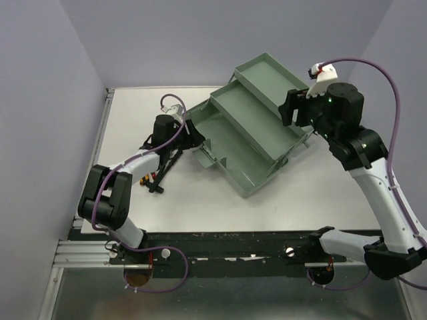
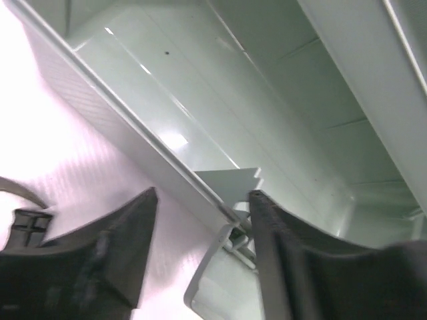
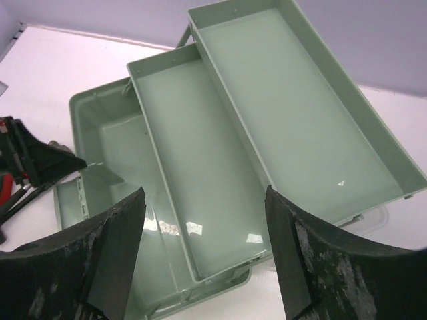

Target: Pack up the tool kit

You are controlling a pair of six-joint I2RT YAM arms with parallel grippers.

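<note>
A pale green tool box (image 1: 257,190) stands open mid-table, its two trays (image 1: 267,83) fanned out toward the back right, and all compartments look empty. My left gripper (image 1: 191,137) is open at the box's left end. In the left wrist view its jaws (image 2: 203,200) straddle the end wall (image 2: 133,127) and a grey hinged handle (image 2: 200,283). My right gripper (image 1: 297,110) is open and empty, hovering above the box's right end. It looks down on the trays (image 3: 300,107) between its fingertips (image 3: 203,200). Red and black hand tools (image 1: 155,175) lie on the table under the left arm.
The tools also show at the left edge of the right wrist view (image 3: 5,187), beside my left gripper (image 3: 40,163). White table (image 1: 200,200) lies in front of the box. A raised rail (image 1: 103,127) borders the table's left side.
</note>
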